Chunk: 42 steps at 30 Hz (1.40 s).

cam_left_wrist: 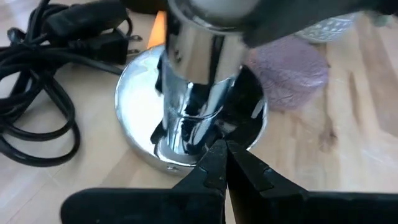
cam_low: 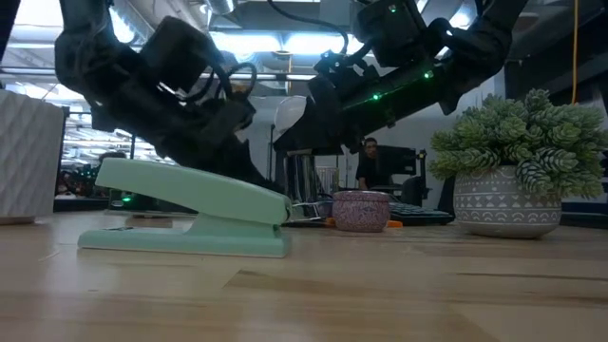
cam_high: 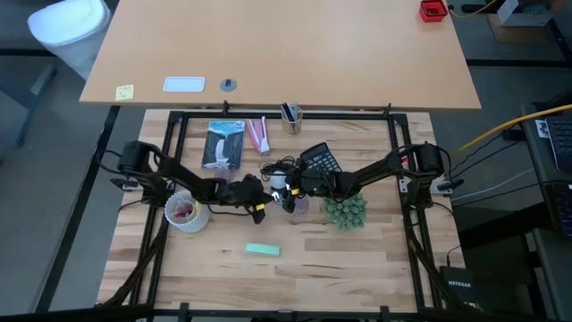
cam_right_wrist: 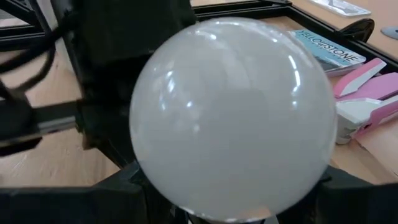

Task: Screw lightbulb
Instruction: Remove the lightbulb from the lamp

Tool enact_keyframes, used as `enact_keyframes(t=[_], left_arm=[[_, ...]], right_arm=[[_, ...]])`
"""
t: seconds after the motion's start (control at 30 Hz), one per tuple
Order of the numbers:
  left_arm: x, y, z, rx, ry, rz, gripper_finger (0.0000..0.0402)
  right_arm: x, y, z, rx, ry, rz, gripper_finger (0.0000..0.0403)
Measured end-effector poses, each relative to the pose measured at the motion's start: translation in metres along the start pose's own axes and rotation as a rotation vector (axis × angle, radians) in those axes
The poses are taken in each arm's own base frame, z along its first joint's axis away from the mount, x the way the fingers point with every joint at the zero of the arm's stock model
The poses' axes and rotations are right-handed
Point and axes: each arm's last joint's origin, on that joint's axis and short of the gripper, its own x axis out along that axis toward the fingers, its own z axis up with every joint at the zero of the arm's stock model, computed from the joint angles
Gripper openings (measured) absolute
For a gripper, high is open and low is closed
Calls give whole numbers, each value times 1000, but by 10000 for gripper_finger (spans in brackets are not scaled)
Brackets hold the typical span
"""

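Observation:
The frosted-white lightbulb (cam_right_wrist: 233,118) fills the right wrist view, with my right gripper (cam_right_wrist: 233,193) holding it. In the high view the lightbulb (cam_high: 280,182) is at the table's middle, over the upright chrome stem (cam_left_wrist: 196,81) of a round chrome lamp base (cam_left_wrist: 137,99). Its screw base is hidden. My left gripper (cam_left_wrist: 222,152) is shut and comes in from the table's left. Its tips are at the lamp base's rim, by the foot of the stem. My right gripper holds the lightbulb's round globe between its two fingers (cam_right_wrist: 121,186), one on each side. It reaches in from the table's right, slanting a little down. The lightbulb is clear of the table, above the stem. My left gripper's shut tips slant down at the lamp base's rim (cam_left_wrist: 180,165); whether they touch it I cannot tell.
A black cord (cam_left_wrist: 37,93) coils beside the lamp base and a small purple pot (cam_left_wrist: 292,68) stands to its right. A potted plant (cam_high: 346,212), black calculator (cam_high: 322,159), white cup (cam_high: 186,212), book (cam_high: 223,143) and green stapler (cam_high: 262,250) lie around.

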Motion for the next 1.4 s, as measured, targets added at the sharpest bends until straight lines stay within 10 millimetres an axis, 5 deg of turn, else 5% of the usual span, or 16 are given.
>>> enact_keyframes(t=[0.53, 1.03, 1.4], left_arm=[[6, 22, 4, -11, 9, 154, 0], [10, 64, 18, 66, -25, 348, 0], [-25, 29, 47, 72, -107, 176, 0]], right_arm=[[0, 2, -2, -4, 21, 67, 214], [0, 3, -2, -5, 24, 92, 214], [0, 2, -2, -4, 24, 80, 214]])
